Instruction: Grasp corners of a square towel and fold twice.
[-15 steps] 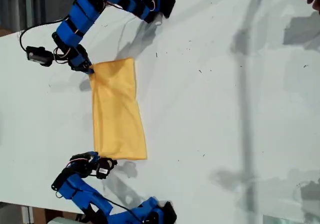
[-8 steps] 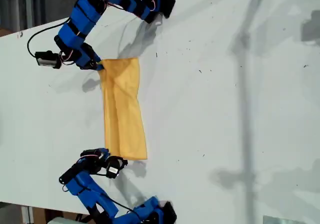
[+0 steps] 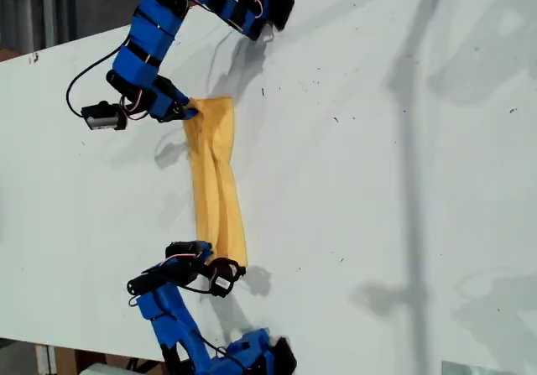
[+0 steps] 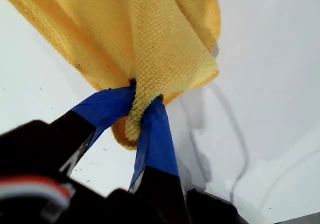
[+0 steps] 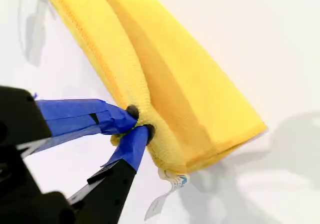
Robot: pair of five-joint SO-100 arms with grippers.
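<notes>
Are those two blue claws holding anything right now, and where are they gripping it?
Both hold the towel. My first gripper pinches one corner; my second gripper pinches another, near the white tag.

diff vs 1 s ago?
Both claws carried their pinched towel corners toward the exterior view's right: the upper claw and the lower claw each shifted that way, dragging the near edge over, so the towel now looks narrower. Both grips stayed shut on the cloth. The far edge and the table stayed put.
</notes>
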